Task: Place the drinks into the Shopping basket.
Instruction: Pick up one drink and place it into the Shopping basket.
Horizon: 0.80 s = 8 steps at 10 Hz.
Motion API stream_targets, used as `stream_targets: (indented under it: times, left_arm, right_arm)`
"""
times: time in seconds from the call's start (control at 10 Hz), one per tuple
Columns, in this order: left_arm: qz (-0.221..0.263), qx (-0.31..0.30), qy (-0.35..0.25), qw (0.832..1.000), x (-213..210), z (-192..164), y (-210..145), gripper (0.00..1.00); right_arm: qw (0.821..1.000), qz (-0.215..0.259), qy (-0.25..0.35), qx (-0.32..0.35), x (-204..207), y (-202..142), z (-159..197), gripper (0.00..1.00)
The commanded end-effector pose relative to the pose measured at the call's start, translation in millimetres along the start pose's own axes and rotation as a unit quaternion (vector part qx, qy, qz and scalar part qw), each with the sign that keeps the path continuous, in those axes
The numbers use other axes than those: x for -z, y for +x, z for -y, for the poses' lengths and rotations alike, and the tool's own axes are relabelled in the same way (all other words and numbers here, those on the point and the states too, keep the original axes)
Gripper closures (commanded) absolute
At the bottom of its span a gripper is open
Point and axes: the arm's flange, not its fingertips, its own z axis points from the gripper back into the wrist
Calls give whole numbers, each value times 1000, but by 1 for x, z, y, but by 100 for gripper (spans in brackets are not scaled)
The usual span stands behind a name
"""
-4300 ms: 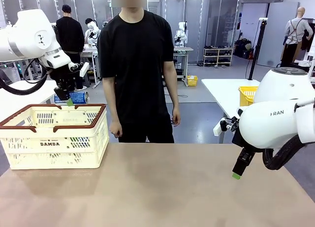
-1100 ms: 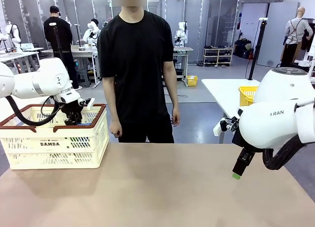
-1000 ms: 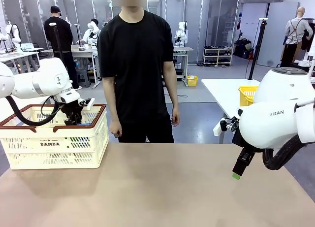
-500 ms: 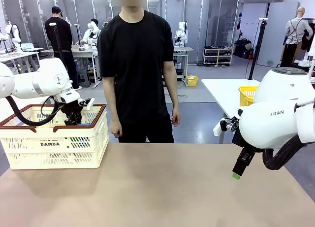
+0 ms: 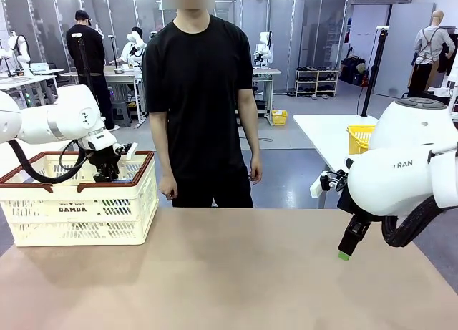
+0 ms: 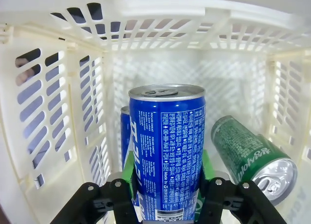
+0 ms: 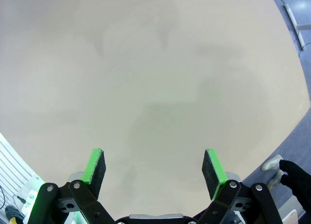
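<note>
Drinks, four items, all inside the Shopping basket (image 5: 75,208). Item one: blue can (image 6: 167,151), white lettering, silver top, clamped between the green pads of our left gripper (image 6: 167,178) down within the basket walls. Item two: green can (image 6: 252,153), lying on its side on the basket floor, just beside the held can. Item three: second blue can (image 6: 125,136), partly hidden behind the held one, close to the slotted side wall. Item four: second green can, mostly hidden behind the held one, low by the right-hand finger.

Change recorded: a few seconds ago we held the blue can in the air behind the basket's far rim; since then our left arm has come down into the basket, and over the last second it has not moved, jaws staying closed on the can. We judge the lowering done and the release the one step left for this can.

Right gripper (image 7: 153,168): fingers wide apart, holding nothing, hanging over the bare table (image 5: 236,273) at our right, unchanged throughout.

Person (image 5: 200,94): standing at the far side, hands down, holding no can. We see no further cans on the table.
</note>
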Motion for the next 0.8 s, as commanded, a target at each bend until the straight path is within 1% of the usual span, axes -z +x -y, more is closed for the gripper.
stream_targets:
  times: [0.0,0.2,0.5,0.7]
  left_arm:
    - [0,0,1,1000,-1,0,0,43]
    - [-1,-14,7,1000,-5,1,-11,43]
    - [-21,-5,10,1000,-5,0,-24,43]
    - [-25,10,-4,1000,2,-5,-26,43]
  right_arm:
    - [1000,2,-7,4,0,0,-1,0]
    - [1000,2,-7,4,0,0,-1,0]
    - [1000,2,-7,4,0,0,-1,0]
    - [1000,2,-7,4,0,0,-1,0]
